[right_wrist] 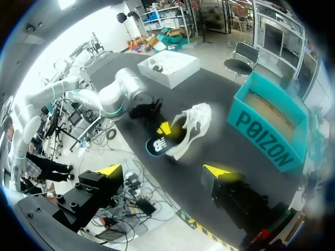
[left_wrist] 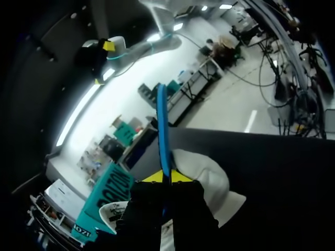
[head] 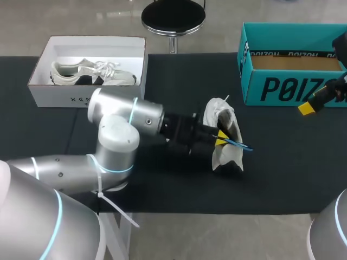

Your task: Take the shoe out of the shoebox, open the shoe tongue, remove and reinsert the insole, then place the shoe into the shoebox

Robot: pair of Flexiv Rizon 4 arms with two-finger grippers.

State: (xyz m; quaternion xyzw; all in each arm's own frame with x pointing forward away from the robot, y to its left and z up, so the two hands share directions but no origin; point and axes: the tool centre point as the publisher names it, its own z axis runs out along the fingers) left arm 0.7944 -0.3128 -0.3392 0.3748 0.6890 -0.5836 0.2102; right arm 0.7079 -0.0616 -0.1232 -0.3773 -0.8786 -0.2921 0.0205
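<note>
At the tabletop's [head: 282, 162] middle, your left gripper [head: 220, 138] pinches the blue insole [left_wrist: 162, 125] edge-on over the white shoe [head: 219, 114], seemingly to guide it through the opening, while your right gripper [right_wrist: 165, 172] hangs wide open near the teal shoebox [head: 287, 86] at two o'clock.

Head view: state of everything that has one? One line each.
White shoe: on the table, outside both boxes.
Insole: at the shoe's opening, pinched edge-on.
Left fingers: shut on the insole.
Right fingers: open, empty.
Teal shoebox: open, empty.
White shoebox: open, second shoe inside.
</note>
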